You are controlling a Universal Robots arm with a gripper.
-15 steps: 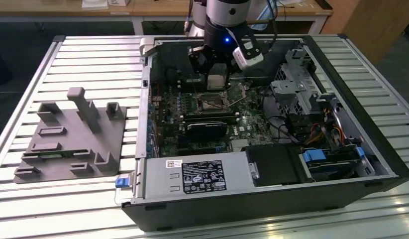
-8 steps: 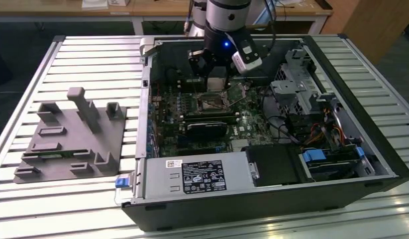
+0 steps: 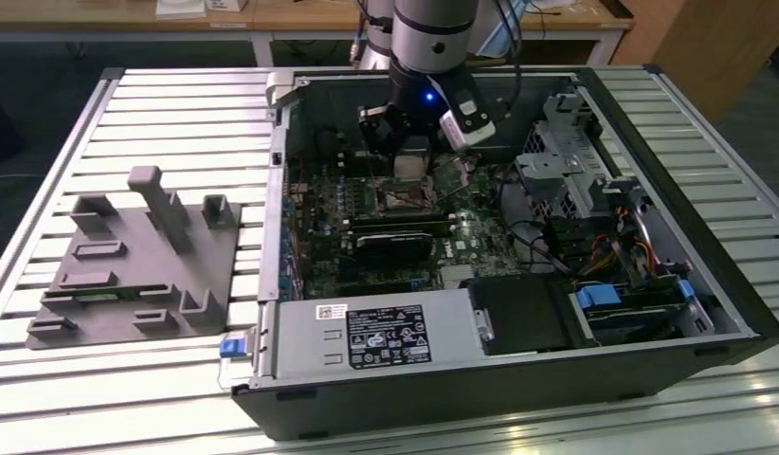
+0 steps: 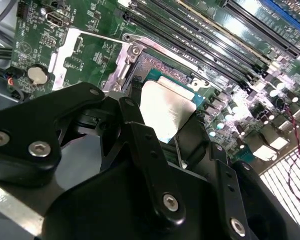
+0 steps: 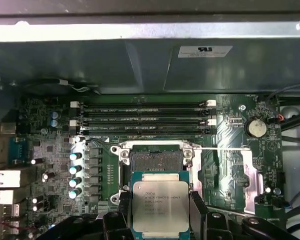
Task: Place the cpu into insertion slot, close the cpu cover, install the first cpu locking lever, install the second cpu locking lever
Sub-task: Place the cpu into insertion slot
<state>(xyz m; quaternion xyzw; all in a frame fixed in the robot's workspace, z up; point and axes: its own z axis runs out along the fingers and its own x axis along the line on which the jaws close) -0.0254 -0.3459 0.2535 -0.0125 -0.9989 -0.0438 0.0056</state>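
My gripper (image 5: 160, 212) is shut on the cpu (image 5: 160, 206), a flat square chip with a silvery face, clamped at two opposite edges by the black fingers (image 5: 120, 212). In the exterior view the gripper (image 3: 410, 163) hangs inside the open computer case, just above the motherboard. The insertion slot (image 5: 156, 159) lies open with its dark centre bare, right beside the held cpu and apart from it. The cpu cover (image 5: 232, 175), a thin silvery frame with a window, is swung open flat beside the slot. The second wrist view shows the cpu (image 4: 166, 107) over the slot's edge (image 4: 165, 67) and the cover (image 4: 77, 47).
Long black memory slots (image 5: 144, 120) run along one side of the socket. A black card (image 3: 396, 238), the power supply (image 3: 377, 336) and a drive cage (image 3: 579, 171) crowd the case. A grey fixture block (image 3: 136, 256) sits on the slatted table at the exterior view's left.
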